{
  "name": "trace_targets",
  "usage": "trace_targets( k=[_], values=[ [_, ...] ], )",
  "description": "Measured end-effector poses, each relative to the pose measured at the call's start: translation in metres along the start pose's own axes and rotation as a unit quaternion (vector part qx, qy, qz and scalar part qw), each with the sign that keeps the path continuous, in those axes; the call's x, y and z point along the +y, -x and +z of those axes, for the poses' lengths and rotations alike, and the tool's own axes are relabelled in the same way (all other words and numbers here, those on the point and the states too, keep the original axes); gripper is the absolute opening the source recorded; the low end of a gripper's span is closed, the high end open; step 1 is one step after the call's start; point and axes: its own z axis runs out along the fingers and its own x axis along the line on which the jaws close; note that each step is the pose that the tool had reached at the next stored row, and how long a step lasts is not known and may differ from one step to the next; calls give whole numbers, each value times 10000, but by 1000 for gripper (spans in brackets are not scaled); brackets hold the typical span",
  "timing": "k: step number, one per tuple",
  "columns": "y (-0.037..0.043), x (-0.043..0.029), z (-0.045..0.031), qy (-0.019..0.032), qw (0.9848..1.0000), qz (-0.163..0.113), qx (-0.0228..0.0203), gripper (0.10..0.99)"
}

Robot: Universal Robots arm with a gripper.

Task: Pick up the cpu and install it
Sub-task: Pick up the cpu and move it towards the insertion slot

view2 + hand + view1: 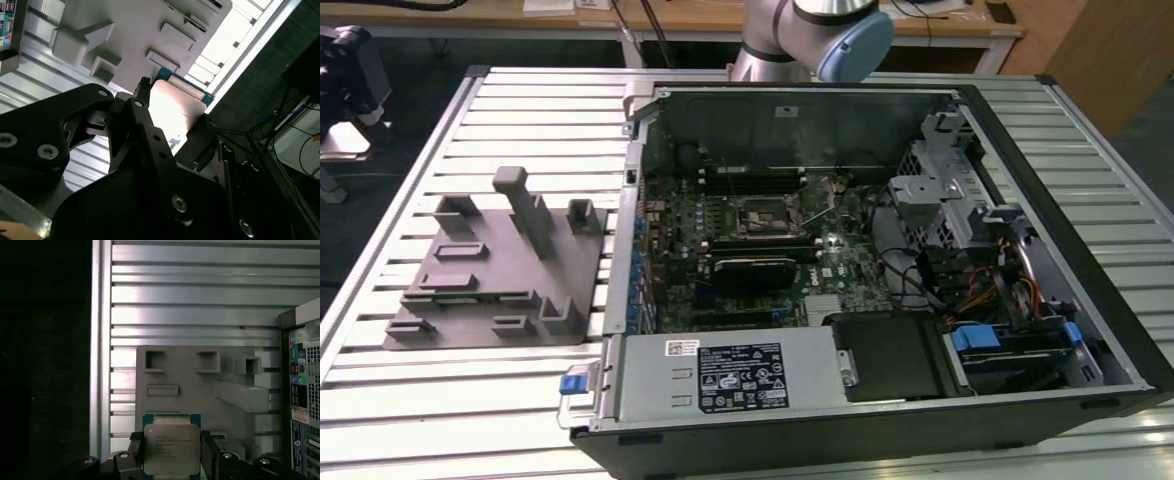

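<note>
In the exterior view, one grey block [494, 270] lies on the slatted table [480, 390] beside one open computer case [787, 125]. One black-framed socket [765, 215] sits on the board inside. In the second wrist view, the gripper [172, 120] is squeezed onto the one cpu [177, 107], which looks lifted over the grey block. In the first wrist view, two black fingers [136, 452] press on two opposite edges of the cpu. The chip is probably light, thin and stiff. Its shiny top looks slippery, and its underside is likely easy to hurt. So the edges seem the best place to hold it.
</note>
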Motion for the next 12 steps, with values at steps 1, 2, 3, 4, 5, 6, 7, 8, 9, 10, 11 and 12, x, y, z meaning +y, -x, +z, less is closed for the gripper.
trace_targets(
  k=[1, 2, 3, 4, 5, 6, 7, 8, 9, 10, 11, 12],
  values=[
    [1, 1, -23, 0, 10000, 0, -1, 541],
    [1, 2, -48, 0, 10000, 0, -1, 541],
    [2, 3, -70, 0, 10000, 0, -2, 541],
    [3, 4, -91, 0, 10000, 0, -3, 541],
    [3, 4, -112, 0, 10000, 0, -4, 541],
    [4, 6, -132, 0, 10000, 0, -5, 541],
    [5, 7, -155, 0, 10000, 0, -6, 541],
    [5, 7, -176, 0, 10000, 0, -7, 541],
    [6, 8, -196, 0, 10000, 0, -9, 541],
    [7, 9, -218, 0, 10000, -1, -10, 541],
    [7, 10, -240, 0, 10000, -1, -11, 541],
    [8, 11, -261, 0, 10000, 0, -12, 541]
  ],
)
